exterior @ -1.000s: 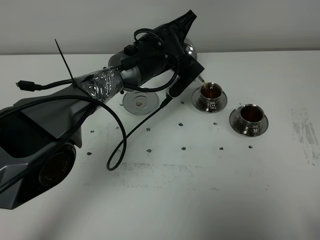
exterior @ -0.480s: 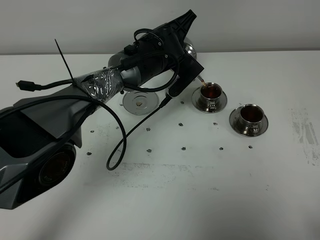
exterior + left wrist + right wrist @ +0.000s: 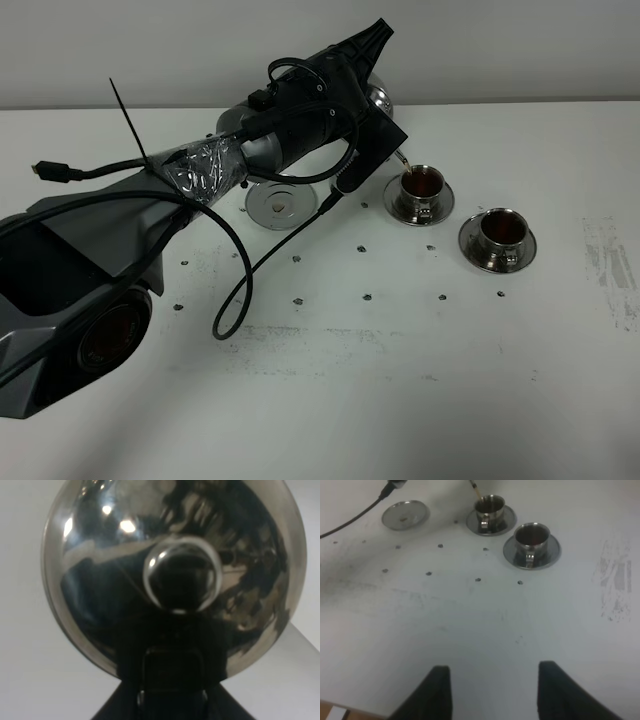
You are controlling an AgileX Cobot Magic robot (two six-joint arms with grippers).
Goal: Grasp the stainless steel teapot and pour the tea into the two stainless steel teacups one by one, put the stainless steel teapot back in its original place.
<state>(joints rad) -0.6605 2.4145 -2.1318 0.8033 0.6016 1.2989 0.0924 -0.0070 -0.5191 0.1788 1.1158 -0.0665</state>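
The stainless steel teapot (image 3: 379, 98) hangs tilted above the table's back. Its thin spout (image 3: 401, 160) points down into the left teacup (image 3: 420, 185), which holds brown tea on its saucer. My left gripper (image 3: 172, 697) is shut on the teapot's handle, and the domed lid and knob (image 3: 181, 577) fill the left wrist view. The right teacup (image 3: 503, 230) also holds tea. The round steel coaster (image 3: 279, 204) lies bare to the left of the cups. My right gripper (image 3: 492, 690) stands open high over the table's front, well short of both teacups (image 3: 490, 507) (image 3: 532, 537).
A black cable (image 3: 243, 285) loops down from the left arm onto the table beside the coaster. Small dark marks dot the white table (image 3: 330, 400). A scuffed grey patch (image 3: 612, 270) lies near the right edge.
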